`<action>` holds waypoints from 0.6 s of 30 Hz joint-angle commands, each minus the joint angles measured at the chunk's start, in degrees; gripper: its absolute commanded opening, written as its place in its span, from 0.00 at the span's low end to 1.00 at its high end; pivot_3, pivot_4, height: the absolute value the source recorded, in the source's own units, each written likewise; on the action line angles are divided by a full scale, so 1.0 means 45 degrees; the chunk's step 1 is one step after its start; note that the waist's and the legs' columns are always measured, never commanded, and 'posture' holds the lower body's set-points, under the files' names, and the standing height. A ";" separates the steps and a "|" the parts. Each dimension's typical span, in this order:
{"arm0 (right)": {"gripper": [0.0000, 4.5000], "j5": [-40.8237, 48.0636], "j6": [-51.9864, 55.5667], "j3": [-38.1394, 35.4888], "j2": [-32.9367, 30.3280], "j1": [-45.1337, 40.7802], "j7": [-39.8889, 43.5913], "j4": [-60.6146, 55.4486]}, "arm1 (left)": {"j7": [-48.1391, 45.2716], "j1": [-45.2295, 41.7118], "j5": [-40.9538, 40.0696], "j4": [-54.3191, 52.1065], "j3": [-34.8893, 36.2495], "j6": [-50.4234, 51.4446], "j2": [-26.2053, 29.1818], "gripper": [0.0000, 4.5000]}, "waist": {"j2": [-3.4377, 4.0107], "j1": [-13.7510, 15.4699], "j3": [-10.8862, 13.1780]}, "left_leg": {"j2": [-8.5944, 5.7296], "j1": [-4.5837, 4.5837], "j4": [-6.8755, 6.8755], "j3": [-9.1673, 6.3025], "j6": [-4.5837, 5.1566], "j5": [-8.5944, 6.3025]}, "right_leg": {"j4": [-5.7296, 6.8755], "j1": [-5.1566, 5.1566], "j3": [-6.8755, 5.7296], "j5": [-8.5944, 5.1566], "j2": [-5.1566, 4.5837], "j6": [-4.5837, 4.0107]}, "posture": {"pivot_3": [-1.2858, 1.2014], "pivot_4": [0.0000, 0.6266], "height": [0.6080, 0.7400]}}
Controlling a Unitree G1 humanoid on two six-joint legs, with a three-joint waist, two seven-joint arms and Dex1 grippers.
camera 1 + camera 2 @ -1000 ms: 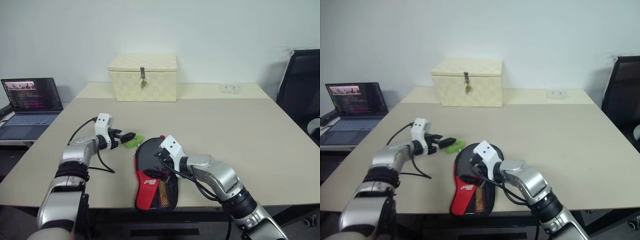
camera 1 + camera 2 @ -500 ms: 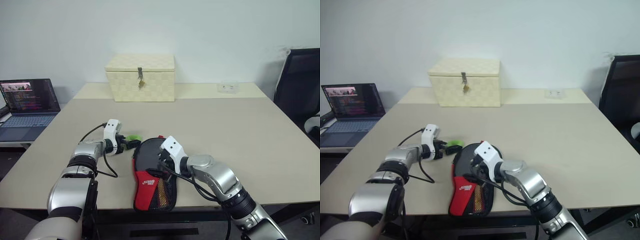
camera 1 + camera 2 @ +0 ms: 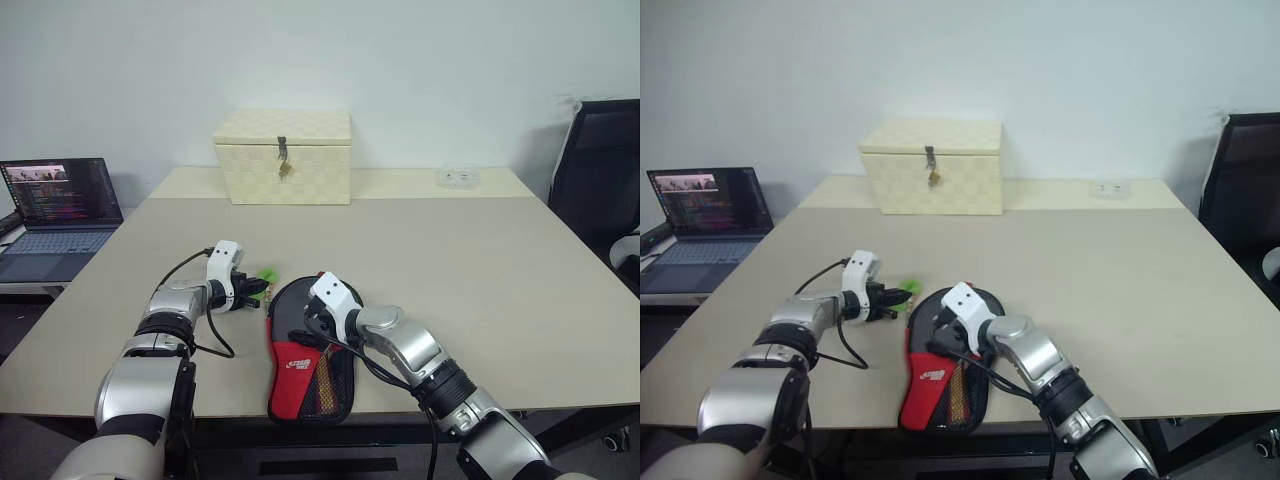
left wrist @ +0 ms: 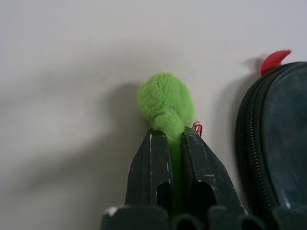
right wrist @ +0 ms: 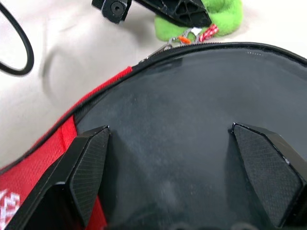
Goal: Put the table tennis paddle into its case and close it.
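Two grippers flank the case point(image 3: 310, 355): the right gripper point(image 5: 180, 163), fingers wide apart, has pushed forward over its black face, while beyond, the left gripper point(image 4: 173, 143), open a second ago, now pinches the green pom-pom point(image 4: 165, 101) beside the case's zip.

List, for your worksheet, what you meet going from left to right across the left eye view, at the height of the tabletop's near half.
Laptop → left gripper, fingers shut on the green pompom → case → right gripper and arm, reaching over the case → black chair.
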 commanded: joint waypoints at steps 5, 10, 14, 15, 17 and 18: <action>1.00 -0.0654 0.0679 0.0489 -0.0655 0.0839 0.0659 -0.0361 | 0.1993 -0.1591 0.1779 0.0745 -0.0930 -0.2194 -0.0557 0.00 | -0.0015 0.0069 -0.0010 | -0.0008 -0.0003 0.0006 -0.0005 -0.0001 0.0001 | 0.0001 0.0004 -0.0005 0.0002 -0.0001 0.0005 | 0.52 0.24 1.00; 1.00 -0.0793 0.1218 0.0538 -0.1078 0.1127 0.0867 -0.0989 | 0.2825 -0.2525 0.2729 0.1241 -0.1421 -0.2953 -0.1401 0.00 | -0.0018 0.0114 -0.0012 | -0.0018 -0.0012 0.0006 -0.0004 -0.0001 0.0001 | -0.0008 0.0004 -0.0007 0.0002 -0.0005 0.0010 | 0.52 0.24 1.00; 1.00 -0.0842 0.1660 0.0711 -0.1369 0.1529 0.0971 -0.1536 | 0.3295 -0.3069 0.3845 0.1485 -0.2242 -0.3707 -0.2137 0.00 | -0.0019 0.0116 -0.0012 | -0.0022 -0.0009 0.0002 0.0000 -0.0001 0.0000 | -0.0008 0.0003 -0.0004 0.0001 -0.0004 0.0012 | 0.52 0.24 1.00; 1.00 -0.0854 0.1773 0.0814 -0.1459 0.1649 0.1034 -0.1714 | 0.3464 -0.3254 0.4121 0.1542 -0.2448 -0.3840 -0.2359 0.00 | -0.0019 0.0131 -0.0013 | -0.0023 -0.0011 0.0001 -0.0002 -0.0001 0.0001 | -0.0010 0.0003 -0.0006 0.0001 -0.0004 0.0012 | 0.52 0.24 1.00; 1.00 -0.0862 0.1946 0.1001 -0.1628 0.1841 0.1168 -0.2033 | 0.3676 -0.3524 0.4518 0.1624 -0.2727 -0.4096 -0.2727 0.00 | -0.0021 0.0157 -0.0014 | -0.0026 -0.0014 0.0002 0.0001 -0.0001 0.0000 | -0.0013 0.0003 -0.0004 -0.0001 -0.0005 0.0015 | 0.52 0.24 1.00; 1.00 -0.0883 0.2024 0.1097 -0.1738 0.1946 0.1214 -0.2181 | 0.3751 -0.3647 0.4780 0.1658 -0.2932 -0.4256 -0.2937 0.00 | -0.0022 0.0173 -0.0014 | -0.0029 -0.0015 0.0002 0.0002 -0.0001 0.0000 | -0.0015 0.0004 -0.0002 -0.0001 -0.0005 0.0017 | 0.52 0.24 1.00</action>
